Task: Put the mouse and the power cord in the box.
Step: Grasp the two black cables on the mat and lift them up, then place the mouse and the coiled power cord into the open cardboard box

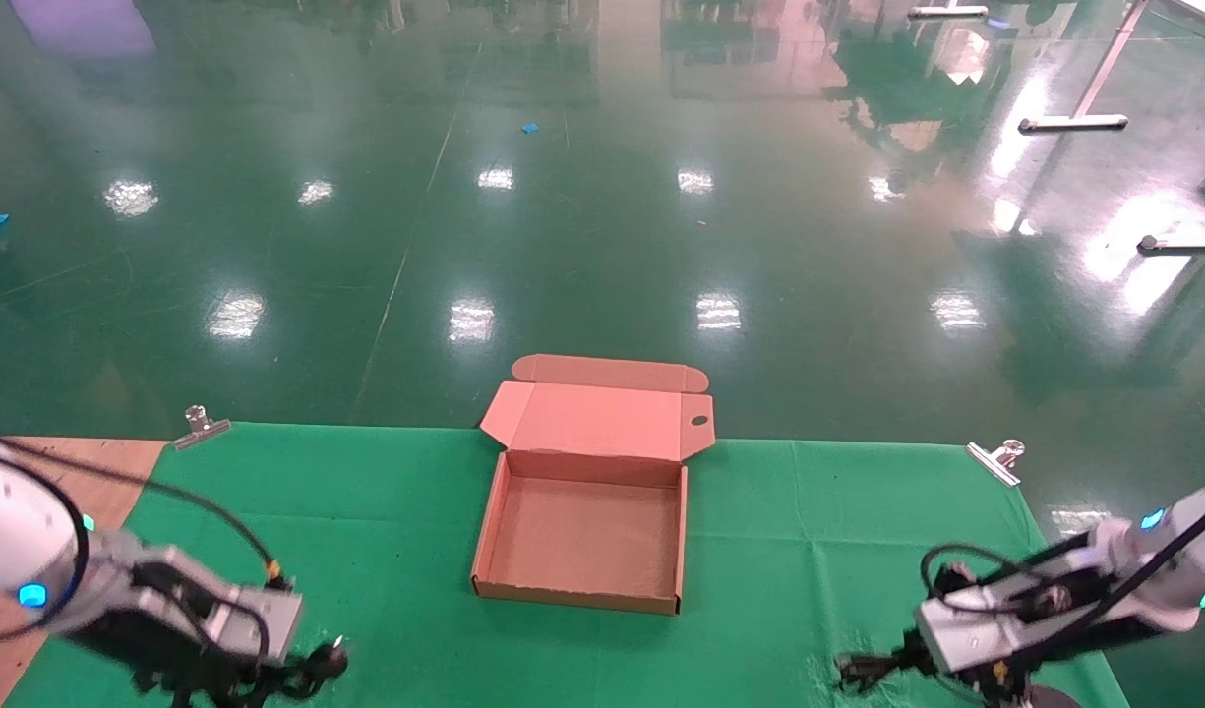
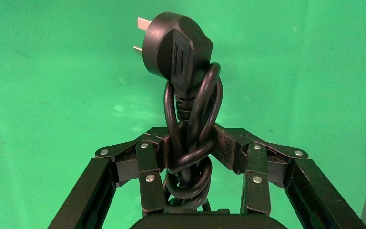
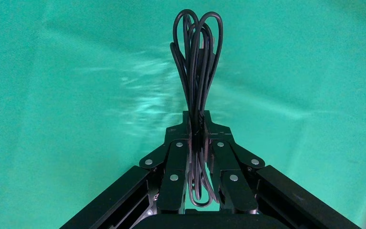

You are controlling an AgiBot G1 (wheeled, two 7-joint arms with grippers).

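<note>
Left gripper (image 2: 190, 148) clamped on the power cord (image 2: 188, 95), plug up, right gripper (image 3: 198, 138) pinching a thin cable bundle (image 3: 198, 57), both flanking the open empty box (image 1: 587, 511) on the green-covered table (image 1: 809, 531)

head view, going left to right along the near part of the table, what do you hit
Left end effector shut on the thick black power cord with its plug → open shallow brown cardboard box on the green cloth → right end effector shut on a bundle of thin black cable.
</note>
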